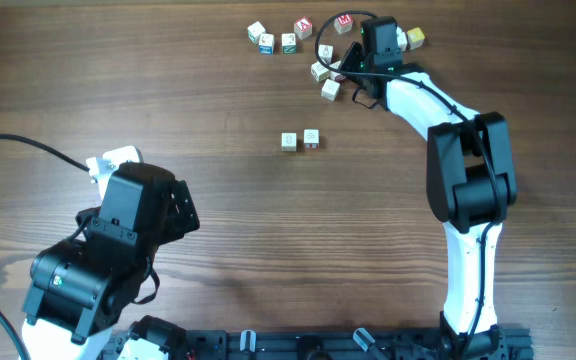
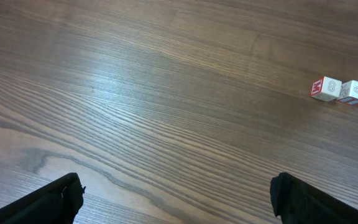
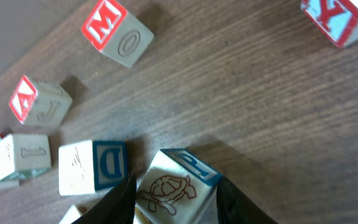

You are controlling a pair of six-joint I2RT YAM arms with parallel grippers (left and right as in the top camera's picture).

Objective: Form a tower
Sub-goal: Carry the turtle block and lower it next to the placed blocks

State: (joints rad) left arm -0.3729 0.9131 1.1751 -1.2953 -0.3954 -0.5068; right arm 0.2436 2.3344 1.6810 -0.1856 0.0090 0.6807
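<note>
The desk [image 1: 218, 120] is dark, grained wood. Just off its centre toward twelve o'clock, two letter cubes [image 1: 288, 141] lie side by side. Between twelve and one o'clock, near the far edge, lies a loose scatter of cubes [image 1: 288, 42]. It includes a red-M cube [image 3: 117, 34], a red-A cube [image 3: 39, 102], a blue-D cube [image 3: 92, 167] and a blue-P cube [image 3: 173, 183].

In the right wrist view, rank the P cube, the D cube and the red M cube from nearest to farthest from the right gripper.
1. P cube, between the fingers of the right gripper.
2. D cube, just left of it in the picture.
3. M cube, far off at the upper left.
</note>
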